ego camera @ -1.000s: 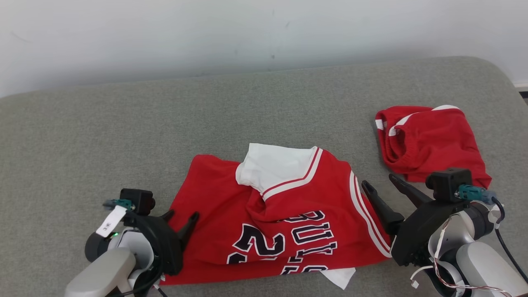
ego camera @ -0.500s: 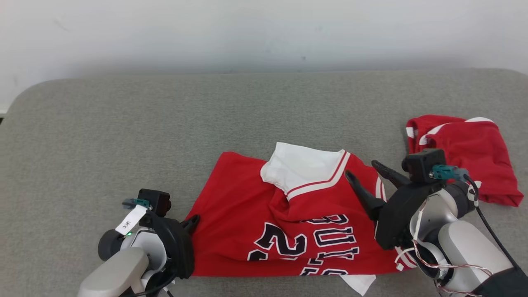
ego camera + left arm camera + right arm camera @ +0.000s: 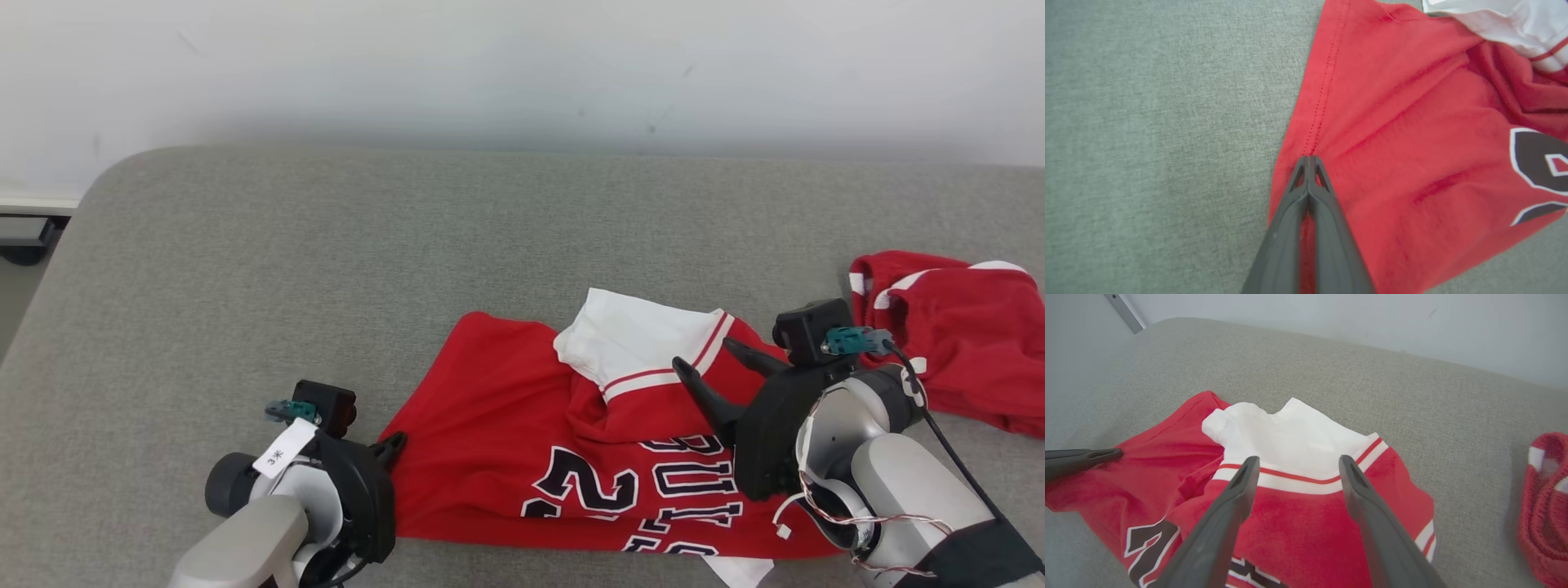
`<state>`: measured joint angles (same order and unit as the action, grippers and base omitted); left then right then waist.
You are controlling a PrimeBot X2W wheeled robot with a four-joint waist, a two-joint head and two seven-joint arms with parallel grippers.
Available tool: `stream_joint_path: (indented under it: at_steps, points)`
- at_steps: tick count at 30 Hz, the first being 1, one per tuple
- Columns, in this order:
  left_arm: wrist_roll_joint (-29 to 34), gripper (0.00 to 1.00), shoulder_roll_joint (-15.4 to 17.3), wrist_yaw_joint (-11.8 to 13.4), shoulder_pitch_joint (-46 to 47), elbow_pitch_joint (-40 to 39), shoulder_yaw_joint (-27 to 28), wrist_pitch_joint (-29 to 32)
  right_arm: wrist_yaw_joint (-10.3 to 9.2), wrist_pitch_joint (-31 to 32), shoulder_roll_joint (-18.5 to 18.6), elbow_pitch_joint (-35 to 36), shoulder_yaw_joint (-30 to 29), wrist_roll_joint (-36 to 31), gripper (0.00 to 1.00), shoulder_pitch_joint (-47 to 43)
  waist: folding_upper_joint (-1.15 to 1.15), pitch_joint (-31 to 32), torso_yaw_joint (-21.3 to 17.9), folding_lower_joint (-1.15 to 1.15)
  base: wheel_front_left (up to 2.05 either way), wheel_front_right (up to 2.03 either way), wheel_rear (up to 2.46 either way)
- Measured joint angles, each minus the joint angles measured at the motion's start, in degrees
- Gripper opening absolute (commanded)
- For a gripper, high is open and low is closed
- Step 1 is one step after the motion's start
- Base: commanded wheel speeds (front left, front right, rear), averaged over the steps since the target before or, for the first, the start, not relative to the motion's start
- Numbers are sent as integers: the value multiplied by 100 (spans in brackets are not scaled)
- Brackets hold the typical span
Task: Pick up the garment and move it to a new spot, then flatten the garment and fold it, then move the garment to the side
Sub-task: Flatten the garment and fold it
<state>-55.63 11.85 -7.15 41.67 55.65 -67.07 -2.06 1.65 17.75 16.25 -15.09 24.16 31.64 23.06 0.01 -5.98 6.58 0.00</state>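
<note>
jersey (image 3: 571,465): crumpled, print up, at 6 o'clock on the cushion (image 3: 326,269); not lifted, not flat; white panel (image 3: 637,339) bunched at its 12 o'clock edge.
left gripper (image 3: 1309,160): clamped on the hem (image 3: 1327,81) at the jersey's 9 o'clock side, red cloth pinched between the fingers, low against the cushion.
right gripper (image 3: 704,354): spread wide, gripping nothing, poised over the jersey's 2 o'clock corner, tips just short of the striped trim (image 3: 1298,477) below the white panel.
shorts (image 3: 955,343): at 3 o'clock on the cushion, apart from the jersey, untouched; judged no part of this step.
step: judged the first one, pick-up ahead of the move to a new spot; one side secured, the other not yet taken.
progress: early; flattening, folding and setting aside all ahead.
next move: probably lower the right gripper onto the cloth at 2 o'clock, close on an edge near the trim, then open both grippers again.
needs: a firm bite on the red cloth rather than on the loose white panel alone; even height between the two grips, to keep the jersey from twisting; bare cushion toward 12 or 9 o'clock for the set-down.
risk: thin hold at the hem, liable to slip under hanging cloth; snagging of the shorts if swung toward 3 o'clock.
</note>
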Motion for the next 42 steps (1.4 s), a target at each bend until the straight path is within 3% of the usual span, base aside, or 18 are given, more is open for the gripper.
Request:
stream_joint_path:
  at_steps: [14,25,26,27,28,42]
  points:
    - [80,0,13,18,-191,-327,-64,-203,240,280,-148,-745,232,9,100,461,0,124,518,0,0,0,0]
    - [55,0,110,64,-298,-533,-44,-285,370,907,-269,-1636,884,-252,100,943,-1,160,828,-1,0,0,0]
    - [55,0,88,63,-306,-557,-51,-283,387,907,-249,-1690,892,-303,42,969,0,164,841,-1,0,0,0]
    - [55,0,67,63,-315,-600,-55,-283,390,906,-223,-1751,898,-328,4,985,0,168,857,0,0,0,0]
    - [45,0,57,63,-349,-648,-41,-287,391,901,-213,-1808,896,-328,0,1006,0,175,874,-1,0,0,0]
    - [-222,0,519,92,-1212,-886,-58,-263,449,38,-164,-1818,494,-64,0,783,-1,463,686,-1,0,0,0]
